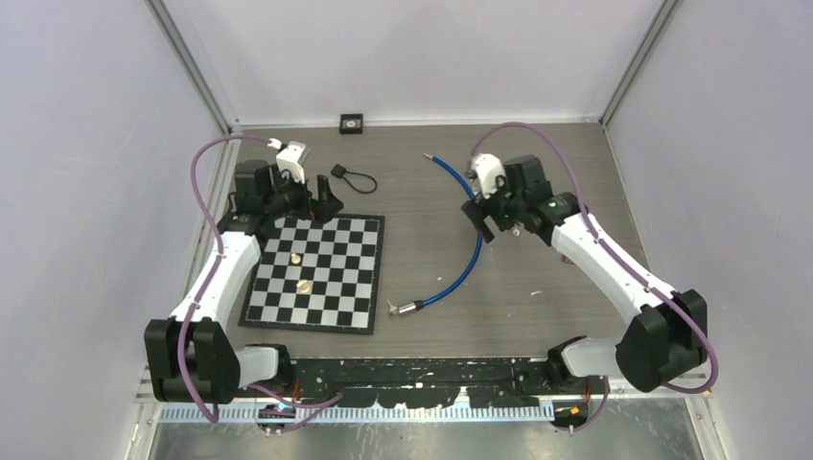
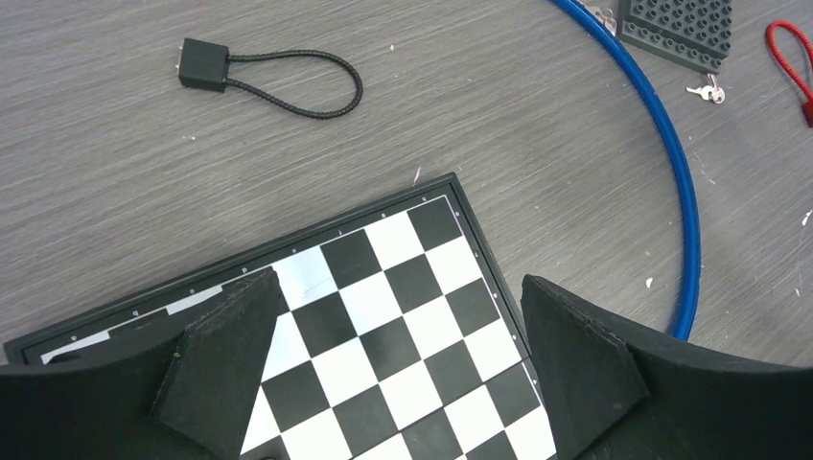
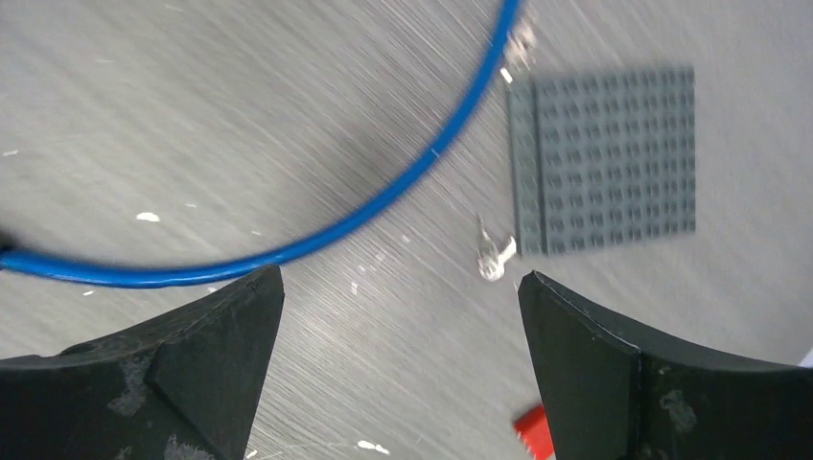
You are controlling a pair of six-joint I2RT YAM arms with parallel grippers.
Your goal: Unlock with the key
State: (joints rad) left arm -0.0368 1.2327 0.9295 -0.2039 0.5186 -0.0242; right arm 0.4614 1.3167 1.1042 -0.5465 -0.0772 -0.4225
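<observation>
A small silver key (image 3: pixel 494 254) lies on the table beside a grey studded baseplate (image 3: pixel 604 158). My right gripper (image 3: pixel 401 287) is open and empty well above the table, and the key lies a little ahead of its right finger. The key also shows in the left wrist view (image 2: pixel 708 93). A black cable lock (image 2: pixel 203 64) with a loop lies beyond the chessboard (image 2: pixel 383 287), and it also shows in the top view (image 1: pixel 338 172). My left gripper (image 2: pixel 398 316) is open and empty over the board's far corner. The edge of a red lock (image 2: pixel 791 57) also shows.
A long blue cable (image 1: pixel 472 259) curves across the table between the arms. Two small brass pieces (image 1: pixel 303 286) sit on the chessboard (image 1: pixel 355 307). A small black square object (image 1: pixel 352 123) lies at the back wall. In the top view the right arm (image 1: pixel 594 249) hides the baseplate but not the key.
</observation>
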